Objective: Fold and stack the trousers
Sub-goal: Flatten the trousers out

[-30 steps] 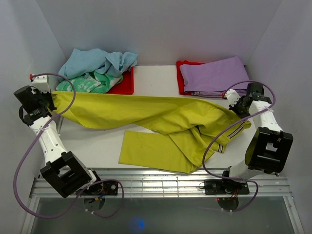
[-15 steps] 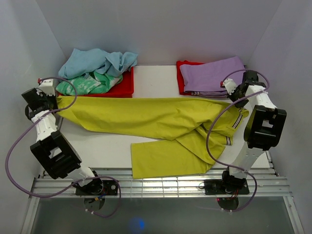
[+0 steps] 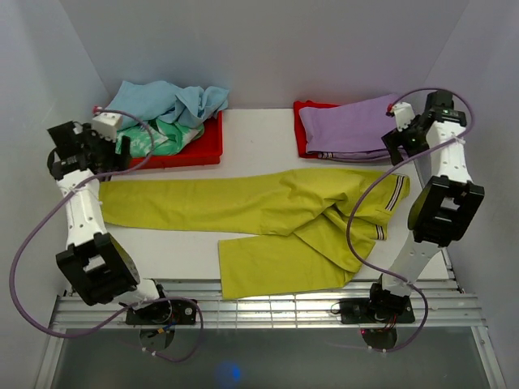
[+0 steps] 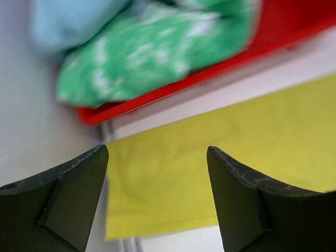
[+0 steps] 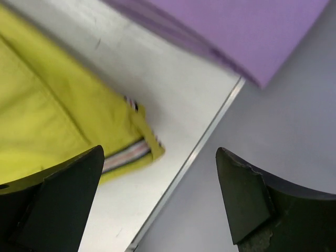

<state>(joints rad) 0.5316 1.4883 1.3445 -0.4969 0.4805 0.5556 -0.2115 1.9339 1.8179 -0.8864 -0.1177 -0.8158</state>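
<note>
Yellow-green trousers (image 3: 268,203) lie spread across the white table, one leg running left to its hem (image 4: 157,210), the other leg (image 3: 284,263) angled toward the near edge. The striped waistband (image 5: 131,152) lies at the right. My left gripper (image 3: 113,142) hangs open above the left hem, nothing between its fingers (image 4: 68,194). Raised over the table's right edge, my right gripper (image 3: 399,136) is open and empty, beside the folded purple trousers (image 3: 353,123).
A red tray (image 3: 207,139) at the back left holds a crumpled light-blue garment (image 3: 162,99) and a green patterned one (image 3: 150,139). The purple trousers rest on a second red tray (image 3: 302,134) at the back right. Grey walls enclose the table on three sides.
Both grippers have opened and let go of the yellow-green trousers, which dropped flat onto the table. Both arms have moved back, away from the cloth.
</note>
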